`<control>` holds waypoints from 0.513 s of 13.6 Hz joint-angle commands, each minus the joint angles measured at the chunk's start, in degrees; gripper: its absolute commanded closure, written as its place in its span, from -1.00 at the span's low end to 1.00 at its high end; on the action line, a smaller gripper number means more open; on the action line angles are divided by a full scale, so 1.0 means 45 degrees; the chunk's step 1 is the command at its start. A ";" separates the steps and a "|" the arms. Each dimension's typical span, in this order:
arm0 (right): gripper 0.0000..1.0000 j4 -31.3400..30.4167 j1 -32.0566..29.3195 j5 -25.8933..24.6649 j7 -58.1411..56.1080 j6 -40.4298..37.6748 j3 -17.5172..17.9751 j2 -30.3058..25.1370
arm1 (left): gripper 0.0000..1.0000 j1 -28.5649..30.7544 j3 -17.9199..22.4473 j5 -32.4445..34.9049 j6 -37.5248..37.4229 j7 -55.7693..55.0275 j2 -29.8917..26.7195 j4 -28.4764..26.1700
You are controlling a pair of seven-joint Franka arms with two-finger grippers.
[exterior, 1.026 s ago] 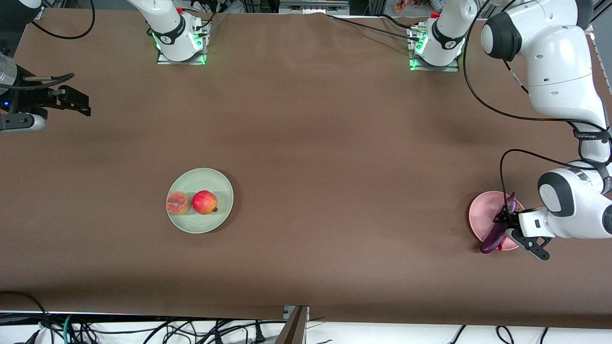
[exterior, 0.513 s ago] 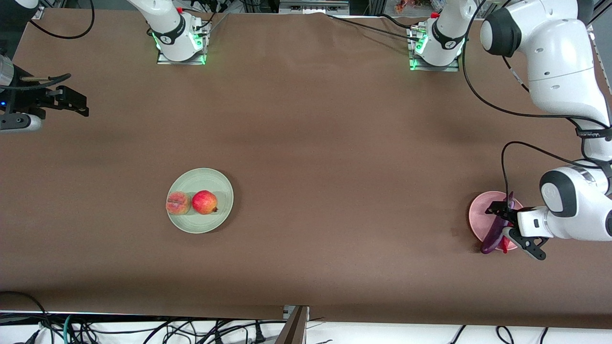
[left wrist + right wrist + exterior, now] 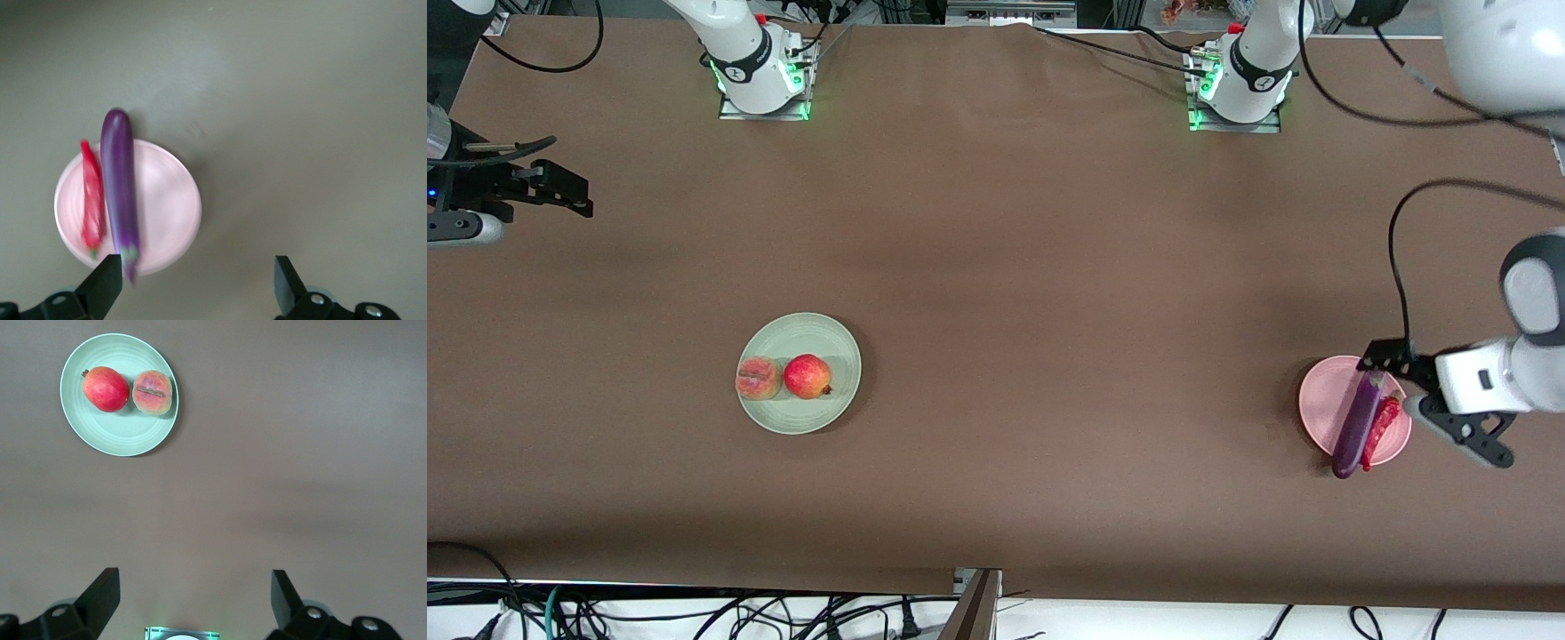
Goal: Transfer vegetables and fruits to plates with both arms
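Right now, by item:

Table (image 3: 1049, 267): brown cloth; a wide bare stretch runs between the two plates, and another from the plates up to the arm bases.

Pink plate (image 3: 1319, 400): toward the left arm's end of the table, close to that end's edge, with bare cloth between it and the edge nearest the front camera.

Eggplant (image 3: 1356, 427): lies across the pink plate; its rounded tip juts past the rim on the side nearer the front camera, its stem end reaches the rim at the other end.

Chili pepper (image 3: 1381, 425): on the pink plate just beside the eggplant, on the side toward the table's end; whether the two touch I cannot tell.

Left gripper (image 3: 1418, 398): up in the air over the pink plate's rim at the side toward the table's middle; fingers (image 3: 105, 285) spread wide, nothing between them, clear of both vegetables.

Green plate (image 3: 831, 338): toward the right arm's end, with open cloth all round.

Peach (image 3: 758, 378): on the green plate near its rim, touching or just beside the red fruit.

Pomegranate-like fruit (image 3: 807, 376): on the green plate near its middle.

Right gripper (image 3: 560, 188): waits in the air over bare cloth between the green plate and the right arm's base, well apart from the green plate; fingers (image 3: 101, 590) wide apart, holding nothing.
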 commanded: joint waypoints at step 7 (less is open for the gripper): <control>-1.00 0.0395 -0.0175 0.0258 -0.0086 -0.0051 0.0028 0.0087 | -1.00 -0.2526 -0.0207 0.3218 -0.3254 -0.5785 -0.4416 -0.1619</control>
